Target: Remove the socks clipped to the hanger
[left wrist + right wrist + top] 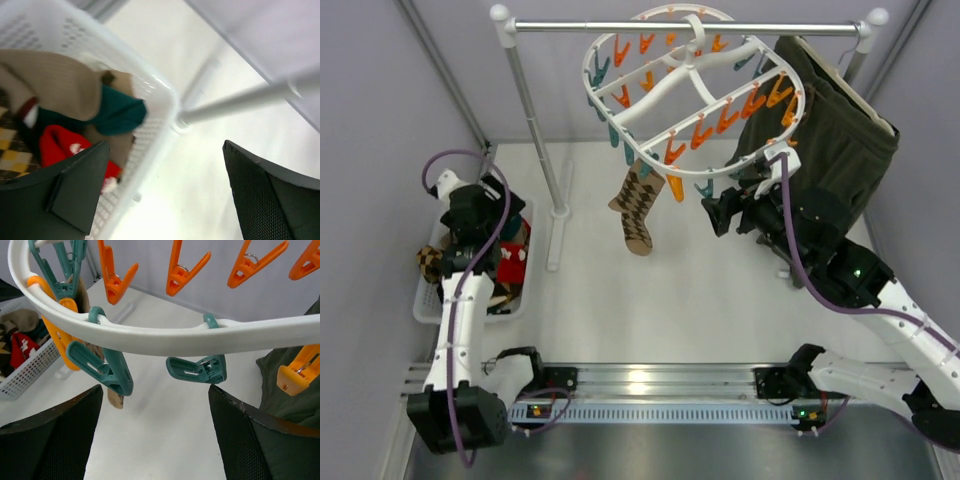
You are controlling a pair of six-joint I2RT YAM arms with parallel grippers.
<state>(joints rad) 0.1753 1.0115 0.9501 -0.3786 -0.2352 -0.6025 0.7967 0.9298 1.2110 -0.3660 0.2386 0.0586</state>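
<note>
Nearest, well to the left of the hanger point(660, 95) and closer to the arm bases, a white basket point(428, 305) sits on the tabletop point(700, 290) with loose socks point(512, 262) piled in it: red, teal, tan and a checked brown one. The left gripper point(480, 222) hangs over this basket. In its wrist view the jaws stand wide apart with nothing between them, one finger point(75, 190) over the red sock and the other beyond the basket's rim point(162, 102). Farther in, just below the hanger's near right rim, the right gripper point(718, 214) points almost level at the frame. Its jaws are also apart and empty, and a teal clip point(197, 370) dangles from the white rim point(165, 337) above the gap without touching either finger. To the left of that gripper, one argyle sock point(636, 205) hangs from the hanger's near edge, toe down and clear of the tabletop. The wrist view shows it edge-on behind teal and orange clips. The hanger itself hangs tilted from the rail point(620, 27) by its central hook, and rows of orange clips point(725, 115) along its crossbars hold nothing. Touching the hanger's right side, dark green shorts point(835, 130) hang from the same rail at the far right.
</note>
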